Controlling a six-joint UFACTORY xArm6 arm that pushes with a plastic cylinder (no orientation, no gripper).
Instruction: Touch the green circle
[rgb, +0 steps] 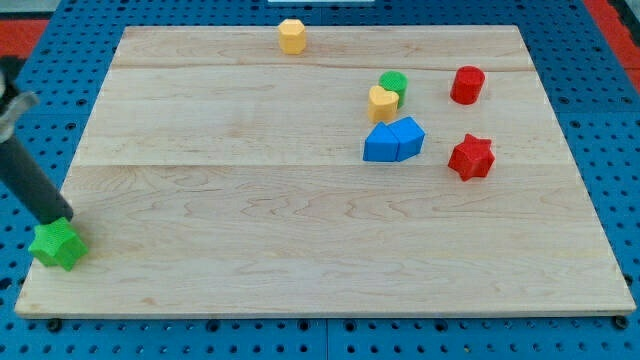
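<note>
The green circle (394, 85) stands on the wooden board (300, 230) at the upper right, touching a yellow heart block (382, 102) just below and left of it. My tip (57, 219) is at the board's lower left corner, touching the top of a green star block (57, 245). The rod runs up and to the left from there. The tip is far to the left of the green circle and lower in the view.
A yellow hexagon block (291, 35) sits at the board's top edge. Two blue blocks (393, 140) touch each other below the yellow heart. A red cylinder (467, 84) and a red star (471, 156) lie at the right.
</note>
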